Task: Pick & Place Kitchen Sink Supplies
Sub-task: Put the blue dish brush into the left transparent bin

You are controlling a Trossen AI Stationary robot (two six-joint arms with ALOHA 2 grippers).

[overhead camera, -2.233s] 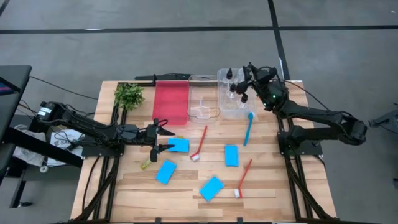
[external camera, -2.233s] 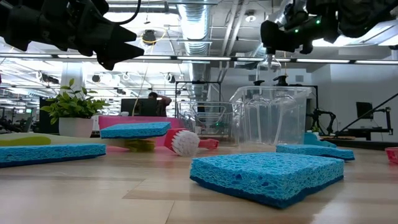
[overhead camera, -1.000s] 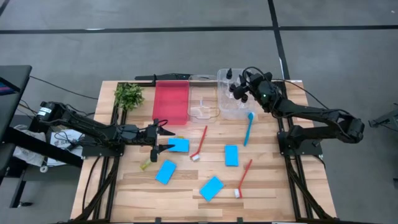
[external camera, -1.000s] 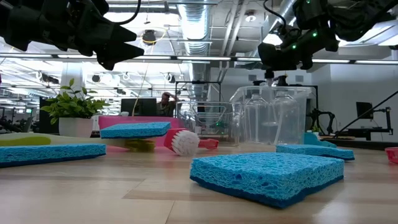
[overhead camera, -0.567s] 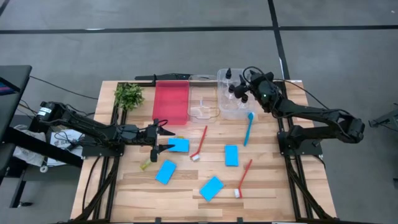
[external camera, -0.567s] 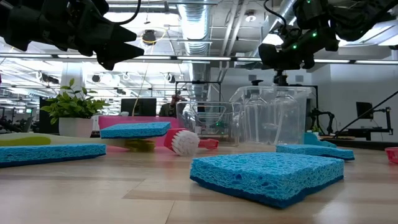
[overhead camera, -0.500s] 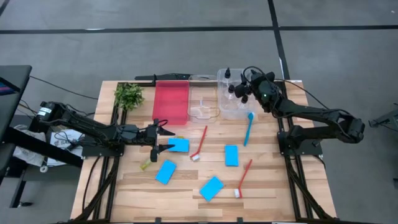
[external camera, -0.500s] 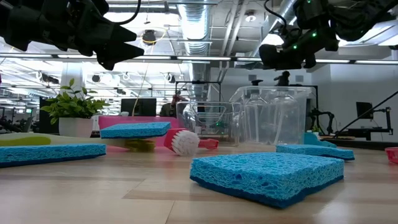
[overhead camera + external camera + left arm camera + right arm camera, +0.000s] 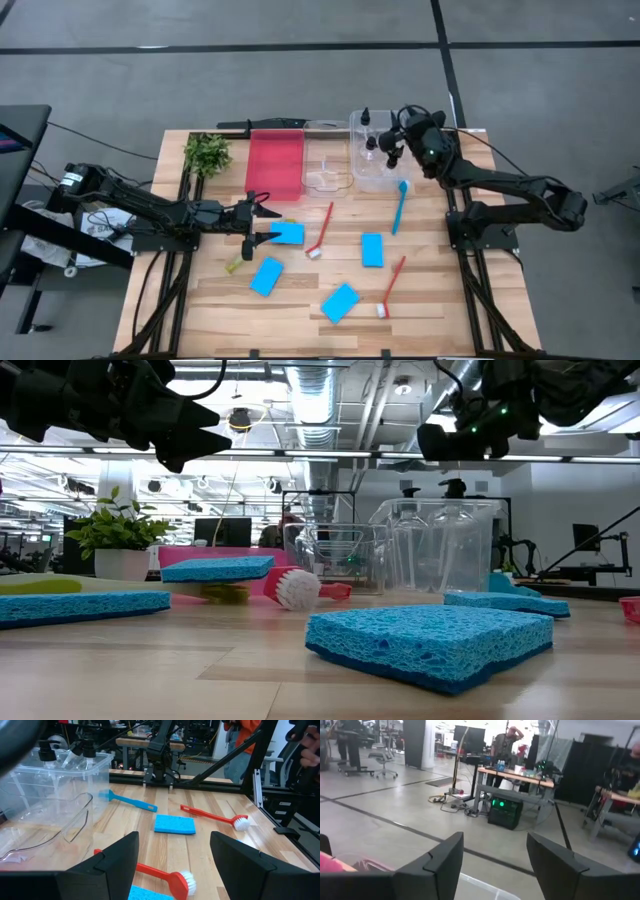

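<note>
Above clear bin (image 9: 375,165), right gripper (image 9: 397,138) open, empty, bottles (image 9: 369,130) binned below; left gripper (image 9: 262,225) wide open over sponge (image 9: 288,233), poised to grab.

Overhead, table-level, two wrist cameras

table (image 9: 430,300): matt wood planks | sponges (image 9: 430,642): rough, porous | bin (image 9: 60,785): clear glossy plastic

Hidden mostly under the left gripper (image 9: 262,226): the yellow-green brush (image 9: 235,264); cut off at the low view's edges: one blue sponge (image 9: 75,606) and a red brush head (image 9: 630,609); visible through the clear bin: the bottles (image 9: 371,137).
</note>
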